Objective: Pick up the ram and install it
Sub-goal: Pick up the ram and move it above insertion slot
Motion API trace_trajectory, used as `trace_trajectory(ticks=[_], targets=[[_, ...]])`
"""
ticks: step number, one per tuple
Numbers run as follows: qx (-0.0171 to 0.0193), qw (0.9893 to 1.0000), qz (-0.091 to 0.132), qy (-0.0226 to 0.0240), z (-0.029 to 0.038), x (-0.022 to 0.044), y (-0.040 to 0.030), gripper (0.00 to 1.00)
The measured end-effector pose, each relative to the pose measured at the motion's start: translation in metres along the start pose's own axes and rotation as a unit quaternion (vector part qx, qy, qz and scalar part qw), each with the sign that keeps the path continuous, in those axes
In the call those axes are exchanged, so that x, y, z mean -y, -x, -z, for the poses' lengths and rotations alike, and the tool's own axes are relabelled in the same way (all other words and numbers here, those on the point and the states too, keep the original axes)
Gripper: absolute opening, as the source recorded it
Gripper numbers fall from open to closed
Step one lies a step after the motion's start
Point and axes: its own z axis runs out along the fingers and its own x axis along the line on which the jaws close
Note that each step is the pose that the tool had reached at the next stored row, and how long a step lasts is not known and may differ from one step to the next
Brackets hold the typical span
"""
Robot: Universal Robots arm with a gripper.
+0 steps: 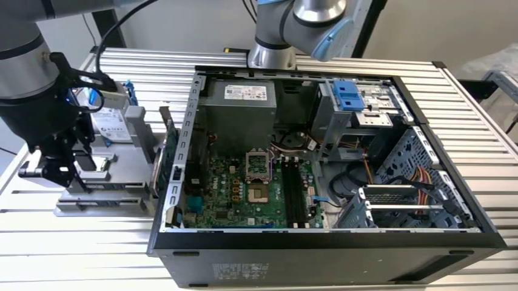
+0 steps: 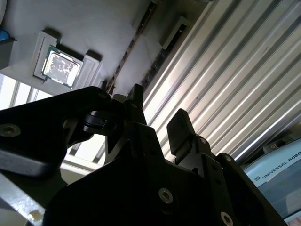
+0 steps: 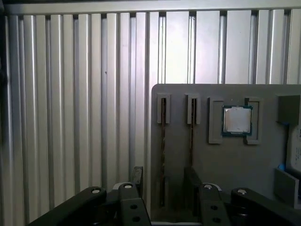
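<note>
Ribbed worktop (image 1: 486,163), free surface along its edges. Open computer case (image 1: 324,245) atop; grey holder (image 3: 235,165) just beside its wall at the exterior view's left. Over holder, pincer (image 3: 164,170) spread wide, gripping nothing. In a holder slot, ram (image 3: 163,136) on edge, in line with the finger gap, untouched.

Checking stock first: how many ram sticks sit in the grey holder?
2, edge-on in neighbouring holder slots: one ram next to the processor, the other beyond it, under the open gripper.

Tray (image 1: 121,209) lies beside the computer case (image 1: 324,245), on the exterior view's left; on it sit ram (image 3: 163,136), processor (image 3: 236,120) and hard drive (image 1: 109,127).
</note>
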Motion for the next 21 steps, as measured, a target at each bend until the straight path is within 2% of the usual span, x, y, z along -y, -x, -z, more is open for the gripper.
trace_trajectory(ticks=[10, 21], targets=[[-0.0021, 1.0000, 0.000, 0.0000, -0.0080, 0.0003, 0.0007, 1.00], [-0.0024, 1.0000, 0.000, 0.0000, -0.0150, 0.0004, 0.0013, 1.00]])
